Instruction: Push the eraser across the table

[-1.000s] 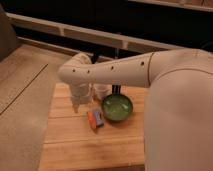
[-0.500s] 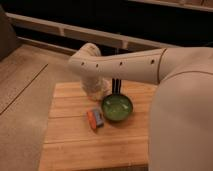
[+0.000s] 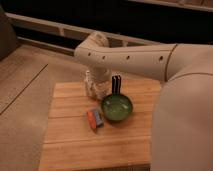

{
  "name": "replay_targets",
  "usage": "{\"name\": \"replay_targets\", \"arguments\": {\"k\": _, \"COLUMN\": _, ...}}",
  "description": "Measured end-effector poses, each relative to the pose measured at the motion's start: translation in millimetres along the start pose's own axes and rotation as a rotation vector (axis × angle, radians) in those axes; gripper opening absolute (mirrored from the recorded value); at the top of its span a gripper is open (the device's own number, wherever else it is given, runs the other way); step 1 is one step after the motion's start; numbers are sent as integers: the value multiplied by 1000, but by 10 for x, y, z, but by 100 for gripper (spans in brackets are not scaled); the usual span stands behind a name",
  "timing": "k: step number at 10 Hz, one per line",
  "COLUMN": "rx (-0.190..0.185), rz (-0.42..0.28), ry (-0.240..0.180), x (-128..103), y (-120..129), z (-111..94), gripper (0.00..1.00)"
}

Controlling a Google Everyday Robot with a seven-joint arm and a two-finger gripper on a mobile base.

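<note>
Arm (image 3: pixel 125 57) risen; gripper (image 3: pixel 103 86) behind the one bowl (image 3: pixel 131 106), fingers (image 3: pixel 113 84) seemingly narrowly apart; one eraser (image 3: pixel 95 119).

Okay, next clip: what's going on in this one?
The robot's arm reaches in from the right over the table. Its gripper hangs over the far side of the table, just behind the green bowl. The eraser lies on the table right beside the bowl, on its left and nearer the camera. The gripper is not touching the eraser, so no push is under way at this moment.
</note>
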Motion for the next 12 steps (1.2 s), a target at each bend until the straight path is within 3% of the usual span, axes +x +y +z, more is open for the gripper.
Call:
{"name": "replay_targets", "arguments": {"k": 2, "rx": 5, "rz": -4, "ry": 0, "x": 0, "y": 8, "z": 5, "gripper": 0}}
{"name": "replay_targets", "arguments": {"k": 3, "rx": 29, "rz": 15, "ry": 7, "x": 14, "y": -123, "z": 61, "gripper": 0}}
{"name": "replay_targets", "arguments": {"k": 4, "rx": 64, "rz": 53, "ry": 18, "x": 37, "y": -371, "z": 144, "gripper": 0}}
{"name": "replay_targets", "arguments": {"k": 5, "rx": 123, "rz": 132, "ry": 32, "x": 82, "y": -854, "z": 311, "gripper": 0}}
{"name": "replay_targets", "arguments": {"k": 6, "rx": 144, "rz": 179, "ry": 35, "x": 102, "y": -1107, "z": 403, "gripper": 0}}
{"name": "replay_targets", "arguments": {"k": 7, "rx": 150, "rz": 221, "ry": 31, "x": 88, "y": -1297, "z": 484, "gripper": 0}}
{"name": "replay_targets", "arguments": {"k": 9, "rx": 117, "rz": 285, "ry": 2, "x": -82, "y": -1560, "z": 721, "gripper": 0}}
{"name": "replay_targets", "arguments": {"k": 12, "rx": 70, "rz": 242, "ry": 4, "x": -336, "y": -1596, "z": 982, "gripper": 0}}
